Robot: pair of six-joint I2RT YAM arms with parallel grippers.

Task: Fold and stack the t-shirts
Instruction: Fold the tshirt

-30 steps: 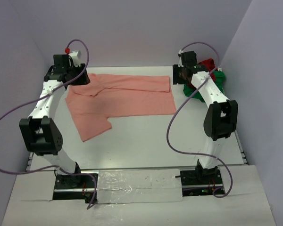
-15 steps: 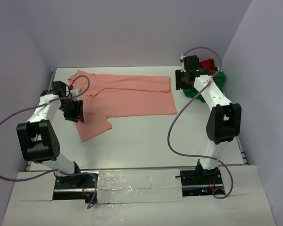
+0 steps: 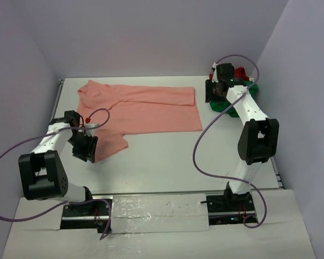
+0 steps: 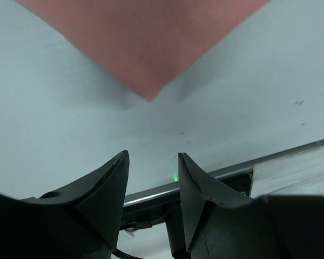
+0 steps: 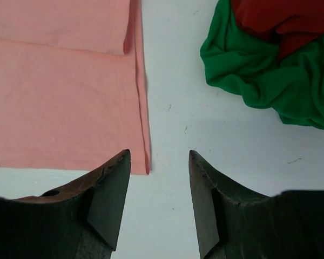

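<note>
Salmon-pink t-shirt [image 3: 140, 110] lies partly folded on the far half of the table [image 3: 167, 162], with one pointed flap reaching toward the near left. Left gripper [image 4: 151, 162] hangs over bare table just short of that flap's corner — jaws parted, nothing between them. Right gripper [image 5: 156, 159] hovers above the gap between the pink shirt's right edge and the crumpled far-right heap — jaws likewise parted and empty. There the dark red t-shirt [image 5: 281, 21] rests on the bright green t-shirt [image 5: 264, 75].
</note>
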